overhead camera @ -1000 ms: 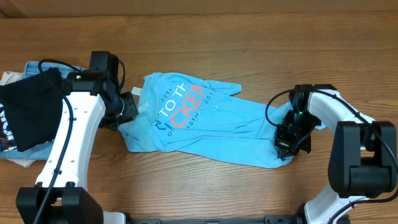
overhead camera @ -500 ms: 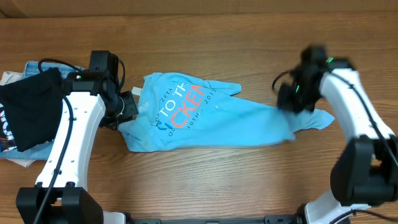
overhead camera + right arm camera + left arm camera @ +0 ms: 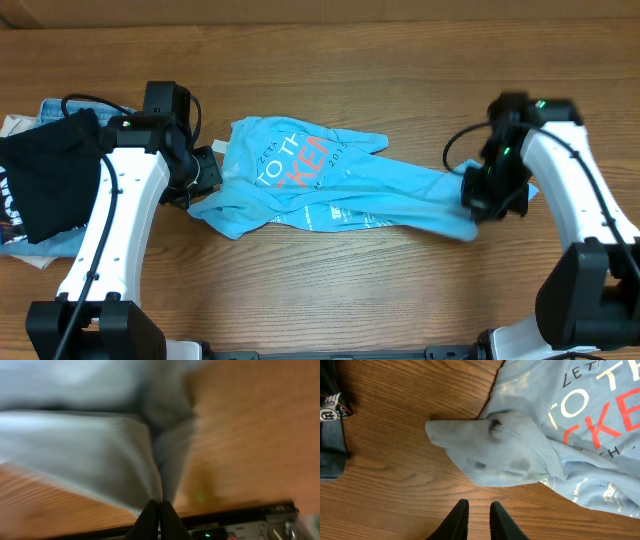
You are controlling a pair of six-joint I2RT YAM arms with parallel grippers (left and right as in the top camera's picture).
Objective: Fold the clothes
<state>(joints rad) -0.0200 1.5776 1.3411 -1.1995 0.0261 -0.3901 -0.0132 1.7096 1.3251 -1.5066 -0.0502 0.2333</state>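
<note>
1. Right gripper (image 3: 159, 509) is clamped on a pinch of the T-shirt (image 3: 330, 190). In the blurred right wrist view its fingertips meet, with pale blue cloth caught between them and spreading away above.
2. That sky-blue T-shirt lies on the wooden table (image 3: 350, 300), drawn out into a long, rumpled band across the middle, from one arm to the other.
3. Its red-orange and white lettering faces up on the left half. A folded-over layer with small white print runs along the near edge.
4. Its right end is gathered into a bunch at the right gripper, at the right side of the table.
5. Its left end is a wrinkled flap, lying flat on the wood.
6. Left gripper (image 3: 476, 510) sits just beside that flap without touching it. Its jaws stand a narrow gap apart, with only bare wood showing between them.
7. At the table's far left edge, apart from the T-shirt, a black garment (image 3: 50, 175) with white print lies on top of faded blue denim (image 3: 55, 243).
</note>
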